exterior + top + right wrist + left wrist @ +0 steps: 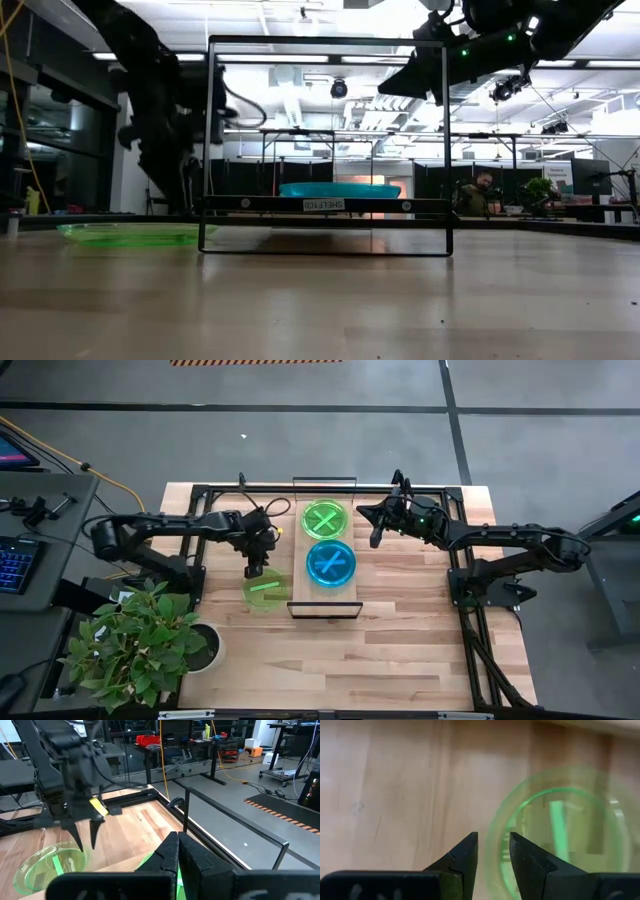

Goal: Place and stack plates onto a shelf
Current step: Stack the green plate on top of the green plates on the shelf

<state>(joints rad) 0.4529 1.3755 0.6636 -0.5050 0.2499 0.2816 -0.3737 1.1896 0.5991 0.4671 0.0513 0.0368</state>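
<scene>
A potted plant [140, 645] sits at the near left corner of the desk [400, 630]. Farther in, a yellow-green plate [265, 592] lies flat on the desk, just beside the left side of the shelf [325, 605]. The left pincer [254, 571] hangs right over the far edge of this plate. Its two fingers [465, 852] are a little apart, with the rim of the plate under the gap, and it holds nothing.

On the shelf there are two plates one behind the other. The blue plate [331, 563] is nearer and the green plate [325, 519] is farther.

The right pincer [377, 538] is up in the air, just right of the shelf near the green plate. Its fingers are pressed together and empty.
</scene>
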